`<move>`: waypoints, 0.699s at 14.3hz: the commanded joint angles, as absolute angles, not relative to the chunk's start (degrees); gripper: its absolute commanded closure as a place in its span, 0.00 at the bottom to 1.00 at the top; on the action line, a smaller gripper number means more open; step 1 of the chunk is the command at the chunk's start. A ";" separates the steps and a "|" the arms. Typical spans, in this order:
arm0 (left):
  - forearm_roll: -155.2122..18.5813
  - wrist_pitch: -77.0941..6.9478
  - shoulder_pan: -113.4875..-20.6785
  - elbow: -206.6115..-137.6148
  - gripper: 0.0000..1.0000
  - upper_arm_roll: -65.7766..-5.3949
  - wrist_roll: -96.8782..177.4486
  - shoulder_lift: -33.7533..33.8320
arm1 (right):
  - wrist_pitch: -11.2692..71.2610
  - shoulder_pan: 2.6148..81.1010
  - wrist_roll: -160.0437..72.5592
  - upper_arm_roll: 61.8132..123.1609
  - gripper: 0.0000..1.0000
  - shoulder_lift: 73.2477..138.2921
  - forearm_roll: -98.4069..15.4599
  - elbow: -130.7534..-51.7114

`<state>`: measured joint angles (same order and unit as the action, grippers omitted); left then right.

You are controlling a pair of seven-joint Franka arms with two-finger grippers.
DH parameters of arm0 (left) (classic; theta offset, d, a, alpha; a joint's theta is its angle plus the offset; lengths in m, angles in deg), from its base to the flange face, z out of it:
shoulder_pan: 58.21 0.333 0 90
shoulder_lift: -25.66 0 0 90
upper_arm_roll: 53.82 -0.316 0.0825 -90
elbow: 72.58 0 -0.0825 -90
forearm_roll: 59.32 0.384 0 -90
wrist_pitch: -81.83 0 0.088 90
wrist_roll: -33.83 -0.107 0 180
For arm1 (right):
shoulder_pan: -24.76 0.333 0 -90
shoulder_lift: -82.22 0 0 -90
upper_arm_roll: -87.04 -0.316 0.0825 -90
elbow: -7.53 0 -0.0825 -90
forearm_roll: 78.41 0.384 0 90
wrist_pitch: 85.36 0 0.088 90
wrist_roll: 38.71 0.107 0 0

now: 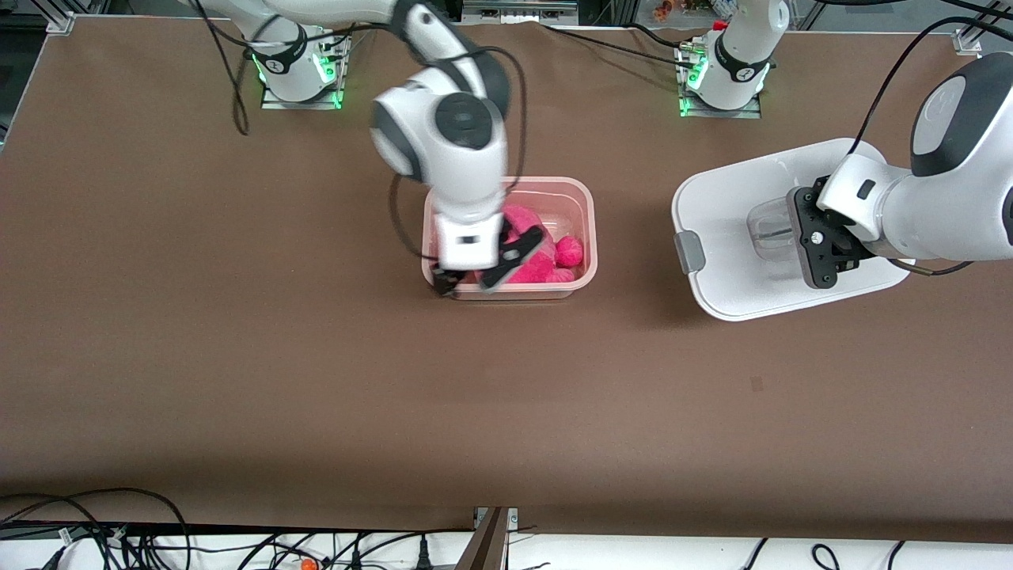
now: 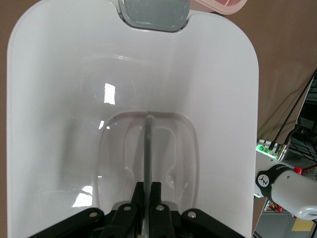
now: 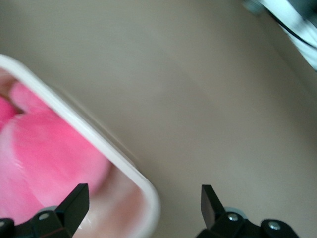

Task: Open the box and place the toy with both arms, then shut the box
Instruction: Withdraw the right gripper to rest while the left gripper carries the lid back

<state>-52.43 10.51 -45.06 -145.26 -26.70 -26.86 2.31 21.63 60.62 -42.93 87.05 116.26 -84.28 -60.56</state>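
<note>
Pink plush toy (image 1: 546, 257) inside the open box (image 1: 587, 207), near mid-table on the brown table (image 1: 237, 356); white lid (image 1: 728, 214) off the box, toward the left arm's end of the table, held by its clear handle (image 1: 768, 229); one grey clip (image 1: 690, 252) on the lid edge facing the box. Left gripper (image 1: 799, 237) closed on the handle, over the lid; right gripper (image 1: 467, 281) over the box edge nearer the front camera, fingers spread apart, holding nothing. Front view: both arms, box, toy and lid together; right arm covering part of the box. Left wrist view: lid (image 2: 59, 124) filling the picture, clip (image 2: 154, 14) at its outer edge, handle (image 2: 148, 144) pinched edge-on between the black fingers (image 2: 157, 198), a sliver of box rim (image 2: 223, 6) past the clip; toy not seen. Right wrist view: blurred toy (image 3: 44, 148) within the pale box rim (image 3: 124, 163), bare table (image 3: 208, 99) alongside, two separated fingertips (image 3: 77, 198) straddling the rim; lid not seen.
</note>
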 commanded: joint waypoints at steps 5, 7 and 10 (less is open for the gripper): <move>-57.46 11.08 -48.36 -144.38 1.00 -26.31 -28.04 0.27 | 9.41 50.16 -41.53 94.48 0.00 103.17 -72.70 -65.66; -60.28 9.07 -50.55 -144.03 1.00 -26.31 -27.60 -0.97 | 8.24 49.99 -37.06 97.92 0.00 96.05 -72.61 -73.55; -60.55 4.50 -57.04 -143.86 1.00 -26.31 -27.87 -2.98 | 8.77 50.16 -35.64 100.57 0.00 85.50 -72.69 -84.38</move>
